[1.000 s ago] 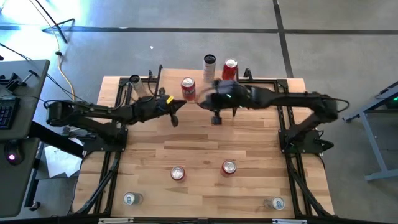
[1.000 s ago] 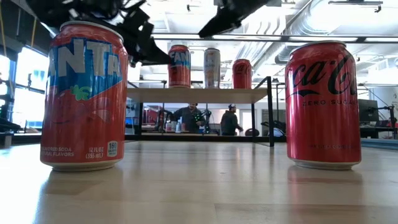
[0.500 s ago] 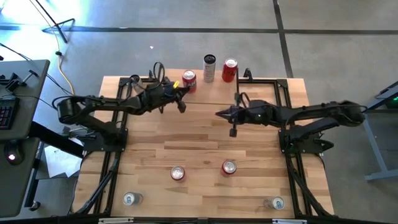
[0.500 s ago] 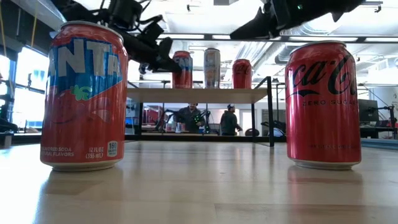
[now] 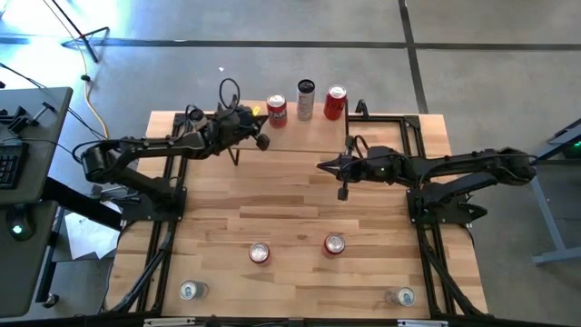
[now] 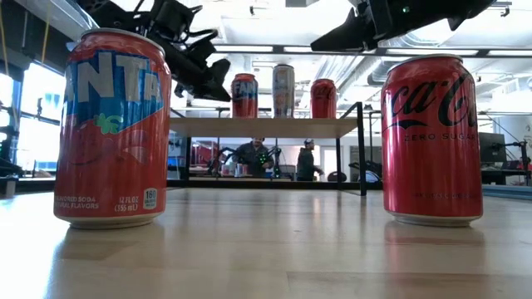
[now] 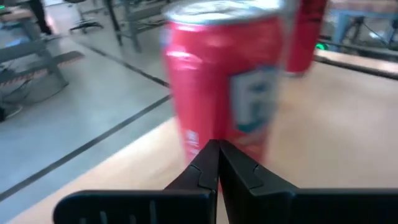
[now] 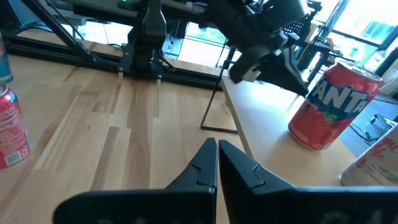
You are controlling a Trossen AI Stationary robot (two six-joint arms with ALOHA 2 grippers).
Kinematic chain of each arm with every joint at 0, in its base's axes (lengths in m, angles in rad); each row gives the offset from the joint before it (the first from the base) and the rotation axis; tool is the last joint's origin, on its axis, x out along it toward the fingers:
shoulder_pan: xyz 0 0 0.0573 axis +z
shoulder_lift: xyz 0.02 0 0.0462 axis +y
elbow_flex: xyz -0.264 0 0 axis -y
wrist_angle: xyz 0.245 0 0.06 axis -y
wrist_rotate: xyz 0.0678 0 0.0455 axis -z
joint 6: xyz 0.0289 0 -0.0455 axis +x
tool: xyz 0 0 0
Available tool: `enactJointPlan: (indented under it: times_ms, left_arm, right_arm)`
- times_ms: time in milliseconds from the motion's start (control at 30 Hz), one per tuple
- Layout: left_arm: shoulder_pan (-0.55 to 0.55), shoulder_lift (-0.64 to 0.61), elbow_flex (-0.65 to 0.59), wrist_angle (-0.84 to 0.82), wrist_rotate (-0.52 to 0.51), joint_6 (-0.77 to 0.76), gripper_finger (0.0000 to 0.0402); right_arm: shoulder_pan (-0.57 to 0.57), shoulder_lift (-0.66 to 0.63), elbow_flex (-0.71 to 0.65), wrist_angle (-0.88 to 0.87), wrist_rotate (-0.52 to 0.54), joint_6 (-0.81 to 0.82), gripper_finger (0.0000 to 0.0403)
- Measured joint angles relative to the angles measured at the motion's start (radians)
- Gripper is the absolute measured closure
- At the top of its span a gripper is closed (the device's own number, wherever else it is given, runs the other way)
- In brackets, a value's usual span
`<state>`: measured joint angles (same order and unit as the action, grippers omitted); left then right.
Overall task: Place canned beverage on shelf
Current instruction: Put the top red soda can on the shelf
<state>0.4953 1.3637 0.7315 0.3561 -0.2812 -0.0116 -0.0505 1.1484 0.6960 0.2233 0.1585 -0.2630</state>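
A red Fanta can (image 5: 277, 111) stands upright on the shelf (image 5: 313, 138), a small raised rack with a light wooden top at the table's far edge. Beside it stand a silver can (image 5: 305, 98) and a red cola can (image 5: 336, 102). My left gripper (image 5: 263, 143) is shut, its tips right at the Fanta can's near-left side (image 8: 311, 102). My right gripper (image 5: 320, 166) is shut and holds nothing. It hangs just off the shelf's near edge, pointing toward the table's left. My left gripper's shut fingertips (image 7: 217, 149) come nearly level from the near left at the lower side wall of the Fanta can (image 7: 214, 118). Whether they touch the wall or stand a sliver off it, I cannot tell. The can stands upright on the shelf top.
Two red cans (image 5: 260, 253) (image 5: 334, 243) stand on the tabletop's near half, and two silver-topped cans (image 5: 189, 291) (image 5: 404, 296) stand near the front corners. The shelf's thin black legs (image 6: 362, 149) stand at its ends. People show in the room beyond the table.
My left gripper, still shut, has swung toward the table's far edge, and the Fanta can has slid upright ahead of it toward the back of the shelf, nearer the silver can. My right gripper, shut, has drawn back from the shelf toward the table's right and sunk lower.
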Motion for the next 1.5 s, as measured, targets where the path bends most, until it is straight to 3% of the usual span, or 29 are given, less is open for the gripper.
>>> enactJointPlan:
  times_ms: [567, 867, 1033, 1200, 1500]
  left_arm:
    - [0.097, 0.085, 0.002, 0.171, 0.096, -0.031, 0.0402]
    - [0.125, -0.027, 0.024, -0.056, 0.097, 0.015, 0.0402]
    - [0.077, -0.105, -0.011, -0.171, 0.152, 0.027, 0.0402]
    - [-0.012, -0.088, -0.078, -0.013, 0.247, -0.016, 0.0402]
    - [-0.041, 0.097, -0.071, 0.259, 0.242, -0.063, 0.0402]
  right_arm:
    - [0.0, 0.0, 0.0, 0.003, 0.0, 0.012, 0.0403]
    - [0.0, 0.0, 0.0, -0.006, 0.0, 0.019, 0.0403]
    - [0.0, 0.0, 0.0, -0.008, -0.001, 0.019, 0.0403]
    - [0.0, 0.0, 0.0, -0.008, -0.002, 0.019, 0.0403]
    - [0.0, 0.0, 0.0, -0.008, -0.005, 0.027, 0.0403]
